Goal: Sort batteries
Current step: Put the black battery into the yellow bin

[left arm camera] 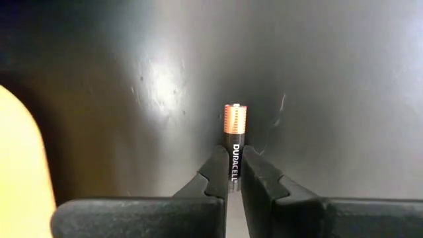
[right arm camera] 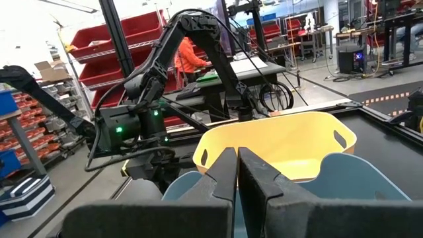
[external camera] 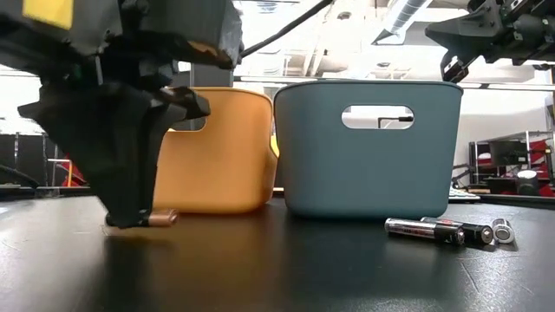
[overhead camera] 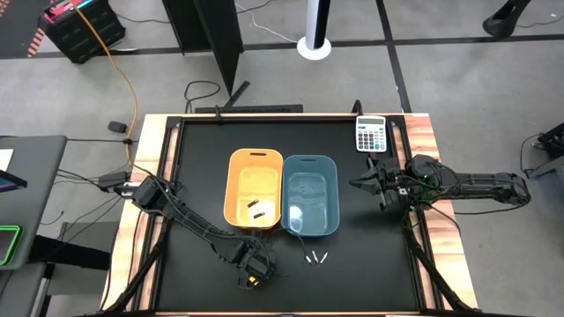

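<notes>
A black-and-copper battery is held just above the black table near its front edge, left of centre. My left gripper is shut on it, also visible from above. Several more batteries lie on the table in front of the teal bin; one is silvery. Two dark batteries rest on the floor of the orange bin. My right gripper hangs shut in the air to the right of the teal bin, with nothing in it. My left gripper pinches the battery's black body between its two fingertips, one on each long side. The fingers come steeply from above. The battery is held level just above the table, and its copper end sticks out past the fingers.
The two bins stand side by side at mid-table, orange on the left and teal on the right. A grey-white calculator sits at the far right corner. Bare black table surface lies left of the bins and along the front edge.
</notes>
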Robot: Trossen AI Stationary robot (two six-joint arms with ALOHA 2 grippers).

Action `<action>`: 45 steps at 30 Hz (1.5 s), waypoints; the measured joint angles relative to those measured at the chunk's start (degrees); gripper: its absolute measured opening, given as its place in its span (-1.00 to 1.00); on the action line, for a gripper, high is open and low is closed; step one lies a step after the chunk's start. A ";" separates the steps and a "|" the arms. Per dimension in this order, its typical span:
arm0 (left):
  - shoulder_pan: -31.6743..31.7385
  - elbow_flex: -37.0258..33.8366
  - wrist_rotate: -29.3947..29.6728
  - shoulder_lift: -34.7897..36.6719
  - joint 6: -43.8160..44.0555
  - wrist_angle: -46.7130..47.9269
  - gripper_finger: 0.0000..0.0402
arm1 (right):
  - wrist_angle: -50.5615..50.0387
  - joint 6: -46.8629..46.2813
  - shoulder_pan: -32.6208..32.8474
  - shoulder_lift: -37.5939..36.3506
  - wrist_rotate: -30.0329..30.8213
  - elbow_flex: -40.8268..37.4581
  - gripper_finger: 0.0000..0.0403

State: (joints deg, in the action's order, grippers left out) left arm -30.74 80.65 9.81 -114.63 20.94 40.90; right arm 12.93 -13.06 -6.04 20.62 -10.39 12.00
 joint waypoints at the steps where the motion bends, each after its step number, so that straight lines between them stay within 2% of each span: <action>1: 0.00 0.46 0.09 0.00 -0.04 0.29 -0.94 | 0.00 0.00 0.00 -0.02 0.00 -0.01 -0.83; 10: -0.33 7.12 4.21 0.04 -0.80 6.23 -0.94 | 0.00 0.00 -0.01 -0.01 0.00 0.00 -0.83; 15: -0.42 14.59 10.53 0.17 -0.29 13.48 -0.94 | 0.00 0.00 0.00 -0.02 0.00 -0.01 -0.83; 22: 0.36 25.90 21.80 0.28 2.04 30.58 -0.99 | 0.00 -0.02 0.00 -0.01 0.00 0.00 -0.83; 29: 3.12 30.09 23.30 0.31 2.02 37.12 -0.99 | -0.04 -0.04 0.00 -0.02 0.00 -0.01 -0.83; 33: 3.80 30.17 20.91 0.29 -0.32 32.92 -0.99 | -0.51 -0.07 0.00 0.00 0.00 -0.01 -0.83; 37: 2.81 27.92 13.62 0.26 -4.27 18.62 -0.92 | -0.83 -0.07 0.00 -0.02 0.00 0.01 -0.83; 41: -0.19 21.18 9.01 0.26 -6.94 5.22 -0.63 | -1.89 -0.07 0.00 0.00 0.00 -0.01 -0.83; 43: -1.40 16.92 8.55 -0.44 -5.66 0.72 -0.44 | -2.32 -0.07 0.00 0.00 0.00 -0.01 -0.83; 45: -2.35 14.10 10.79 -1.68 -2.90 -1.95 -0.25 | -2.34 -0.07 0.00 0.00 0.00 -0.01 -0.83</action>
State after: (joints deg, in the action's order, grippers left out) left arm -33.09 94.75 20.60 -116.31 18.04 38.95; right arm 10.59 -13.13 -6.04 20.62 -10.39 11.99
